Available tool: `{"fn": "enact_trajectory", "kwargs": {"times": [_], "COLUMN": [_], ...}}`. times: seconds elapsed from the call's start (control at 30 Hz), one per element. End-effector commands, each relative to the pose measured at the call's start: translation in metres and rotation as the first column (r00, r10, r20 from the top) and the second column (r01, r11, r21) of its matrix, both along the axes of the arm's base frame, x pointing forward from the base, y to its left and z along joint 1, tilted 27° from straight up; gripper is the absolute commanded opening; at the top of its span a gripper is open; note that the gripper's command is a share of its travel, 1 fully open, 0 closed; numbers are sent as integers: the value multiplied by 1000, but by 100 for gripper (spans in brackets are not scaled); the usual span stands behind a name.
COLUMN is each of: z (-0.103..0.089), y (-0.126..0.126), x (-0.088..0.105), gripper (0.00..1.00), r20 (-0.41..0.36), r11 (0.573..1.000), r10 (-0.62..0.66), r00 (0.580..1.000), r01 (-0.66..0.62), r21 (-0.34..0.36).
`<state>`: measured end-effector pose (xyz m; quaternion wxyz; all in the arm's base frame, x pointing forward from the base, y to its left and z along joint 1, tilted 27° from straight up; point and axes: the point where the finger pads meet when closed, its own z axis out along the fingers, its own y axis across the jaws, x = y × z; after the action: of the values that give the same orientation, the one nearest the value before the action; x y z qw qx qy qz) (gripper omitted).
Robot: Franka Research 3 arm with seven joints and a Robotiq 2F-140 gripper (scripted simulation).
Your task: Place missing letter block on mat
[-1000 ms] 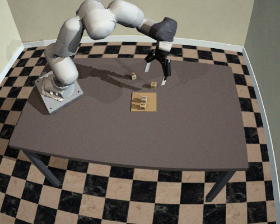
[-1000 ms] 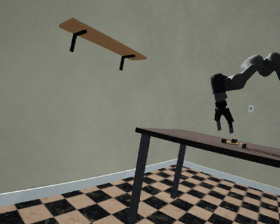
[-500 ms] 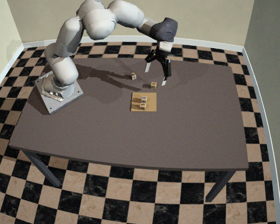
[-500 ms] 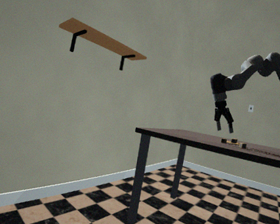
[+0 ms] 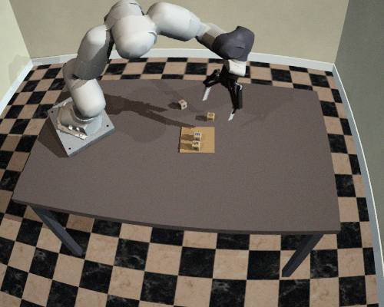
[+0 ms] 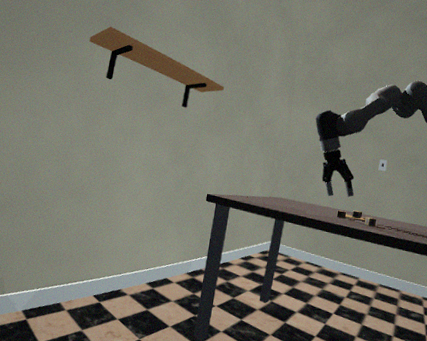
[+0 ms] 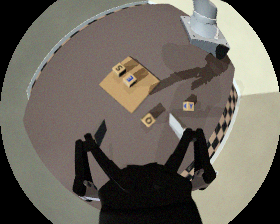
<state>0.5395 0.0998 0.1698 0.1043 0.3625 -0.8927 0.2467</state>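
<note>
the missing y is most likely on the blue-marked block (image 5: 182, 104) (image 6: 370, 222) (image 7: 188, 106), off the mat towards the long desk edge nearest the gripper (image 5: 218, 108) (image 6: 339, 193) (image 7: 137, 122), though its faces are too small to read for certain. it looks like a light, stiff wooden cube, hardly fragile, perhaps a little slick on smooth pads; best taken low across two opposite upright faces, squarely, lest it twist. the gripper hangs above the desk (image 5: 249, 184) (image 6: 259, 204) (image 7: 55, 120), fingers wide apart with nothing between them. the o block (image 5: 210, 117) (image 6: 342, 214) (image 7: 148, 120), pale and crisp-cornered, lies farther from the base-side short edge. on the thin, square, tan mat (image 5: 209, 146) (image 6: 351, 217) (image 7: 132, 100) sit the e block (image 5: 197, 135) (image 7: 130, 79) and s block (image 5: 196, 145) (image 7: 118, 69); the desk is matt grey-brown.
</note>
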Motion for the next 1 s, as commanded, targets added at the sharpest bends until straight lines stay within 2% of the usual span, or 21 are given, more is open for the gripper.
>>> {"fn": "enact_trajectory", "kwargs": {"times": [0.0,0.47,0.97], "z": [8,29,58], "y": [-4,-16,-31], "x": [0,5,11], "gripper": [100,100,100], "r20": [-83,-154,-226], "r11": [994,978,933], "r10": [110,207,353], "r00": [990,966,908], "r01": [-109,-197,-321], "r21": [18,73,165]}}
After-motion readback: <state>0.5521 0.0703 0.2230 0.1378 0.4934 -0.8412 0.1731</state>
